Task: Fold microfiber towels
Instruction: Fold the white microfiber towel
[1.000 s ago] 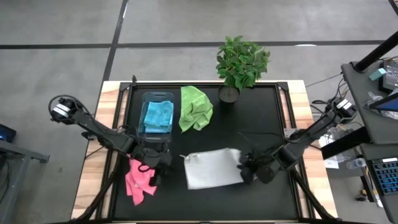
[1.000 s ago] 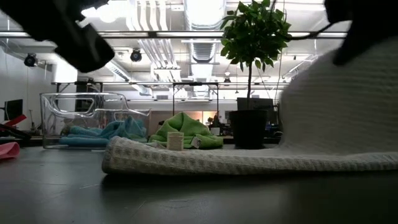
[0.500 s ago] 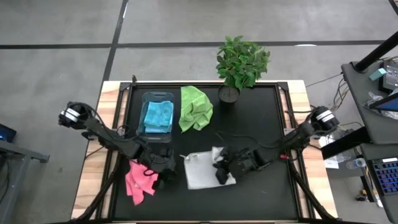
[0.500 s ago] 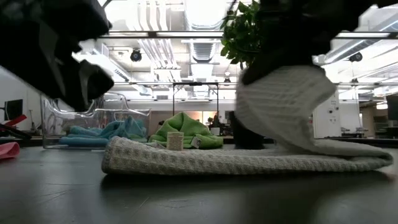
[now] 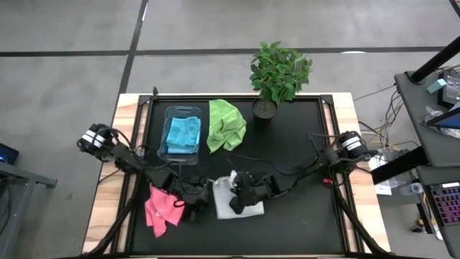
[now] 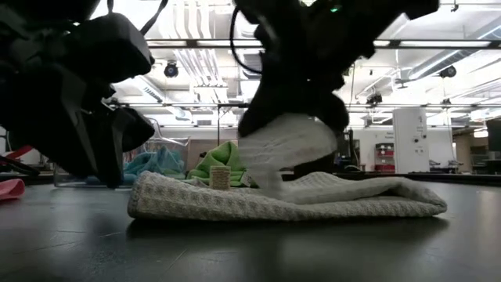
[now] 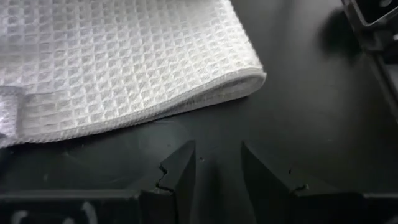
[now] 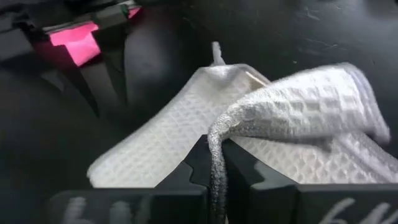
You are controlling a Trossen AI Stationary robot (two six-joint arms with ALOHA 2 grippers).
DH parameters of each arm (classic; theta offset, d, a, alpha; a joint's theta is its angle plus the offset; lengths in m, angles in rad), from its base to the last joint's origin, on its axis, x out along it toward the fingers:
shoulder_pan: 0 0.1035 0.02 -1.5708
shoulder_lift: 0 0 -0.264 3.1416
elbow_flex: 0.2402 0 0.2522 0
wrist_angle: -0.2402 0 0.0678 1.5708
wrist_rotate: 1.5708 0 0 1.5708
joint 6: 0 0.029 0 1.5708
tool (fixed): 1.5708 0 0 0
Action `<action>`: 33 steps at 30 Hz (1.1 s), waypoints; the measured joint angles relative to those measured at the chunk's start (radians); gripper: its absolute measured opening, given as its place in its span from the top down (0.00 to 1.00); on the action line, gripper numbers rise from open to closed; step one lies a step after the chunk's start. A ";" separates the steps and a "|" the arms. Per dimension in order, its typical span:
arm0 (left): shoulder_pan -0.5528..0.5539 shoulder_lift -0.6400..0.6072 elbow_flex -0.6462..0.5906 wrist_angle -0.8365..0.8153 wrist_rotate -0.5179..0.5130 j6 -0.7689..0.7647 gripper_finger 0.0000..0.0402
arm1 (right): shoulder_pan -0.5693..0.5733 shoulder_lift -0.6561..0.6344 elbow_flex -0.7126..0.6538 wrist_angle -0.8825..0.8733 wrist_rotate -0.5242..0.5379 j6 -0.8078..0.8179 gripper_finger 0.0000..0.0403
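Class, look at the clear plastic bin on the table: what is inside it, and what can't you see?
Inside the clear plastic bin lies a light blue towel, loosely bunched. Whatever sits beneath that towel is covered, so a second cloth under it cannot be confirmed.

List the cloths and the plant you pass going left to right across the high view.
pink towel → light blue towel, lying in the clear bin → lime green towel → potted plant. The white towel is left out, since its span overlaps the green one's.

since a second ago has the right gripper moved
Yes. The right gripper, shut on the white towel edge, has travelled left across the table, away from the potted plant side, toward the pink towel.
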 joint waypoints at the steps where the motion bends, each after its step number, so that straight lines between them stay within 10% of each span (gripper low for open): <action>1: 0.001 0.000 0.000 -0.001 -0.001 0.006 0.72 | -0.004 0.011 0.012 0.004 0.000 -0.006 0.97; 33: 0.010 -0.042 0.056 0.045 -0.008 0.088 0.72 | 0.007 0.066 0.067 0.135 -0.162 -0.371 0.53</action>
